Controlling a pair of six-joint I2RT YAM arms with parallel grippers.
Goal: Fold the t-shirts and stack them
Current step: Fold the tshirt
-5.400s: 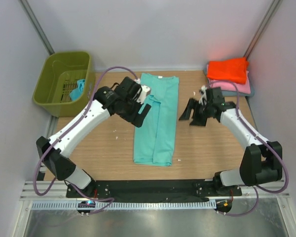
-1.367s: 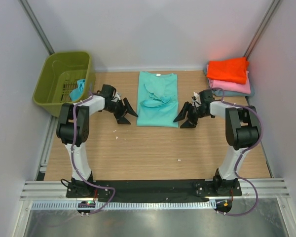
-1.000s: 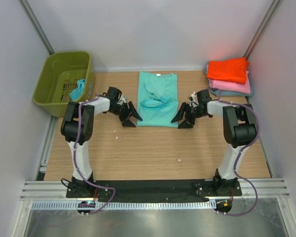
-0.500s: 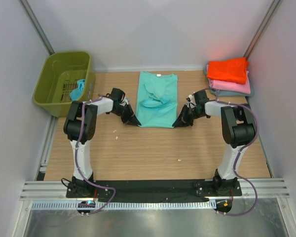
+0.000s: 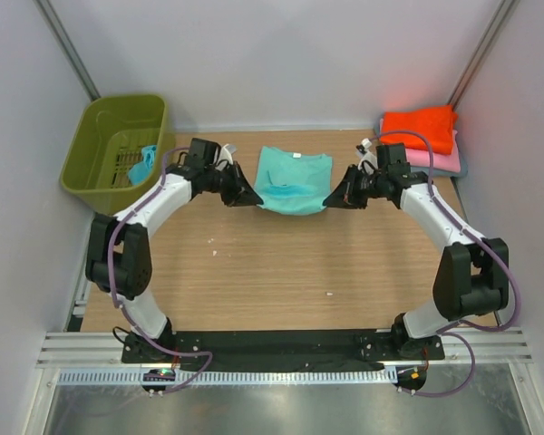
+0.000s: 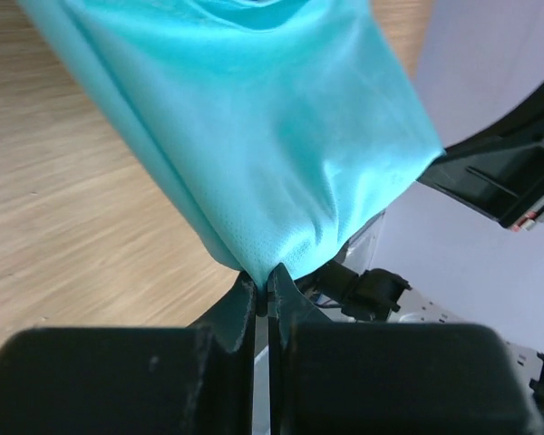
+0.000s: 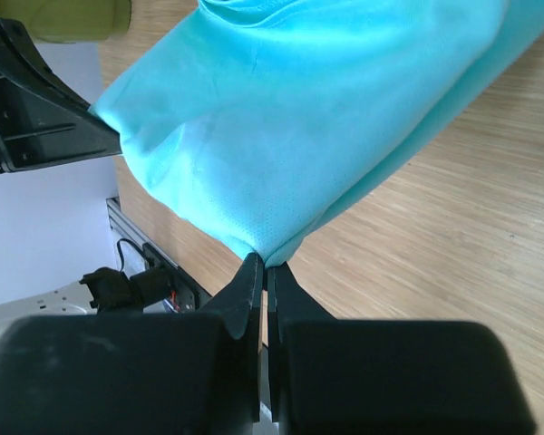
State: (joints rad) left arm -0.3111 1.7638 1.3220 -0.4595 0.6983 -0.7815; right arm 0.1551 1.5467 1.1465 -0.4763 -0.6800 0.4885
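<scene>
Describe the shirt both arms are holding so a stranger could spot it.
On the wooden table, look between the green basket and the orange-topped stack. The teal t-shirt there is pinched by the left tool and right tool, unlike the teal cloth in the basket.

1. The table (image 5: 281, 272) fills the middle of the top view, with both arm bases at its lower edge.
2. The basket (image 5: 89, 172) stands at the upper left, beside the table's far left corner. A lone t-shirt (image 5: 143, 164) lies inside it, near its right wall.
3. The middle t-shirt (image 5: 295, 177) lies at upper centre, between the two grippers.
4. The left gripper (image 5: 254, 198) pinches its lower left corner, and the right gripper (image 5: 330, 201) pinches its lower right corner.
5. The stack of t-shirts (image 5: 419, 129) rests in the table's upper right corner, right of the right gripper.
</scene>
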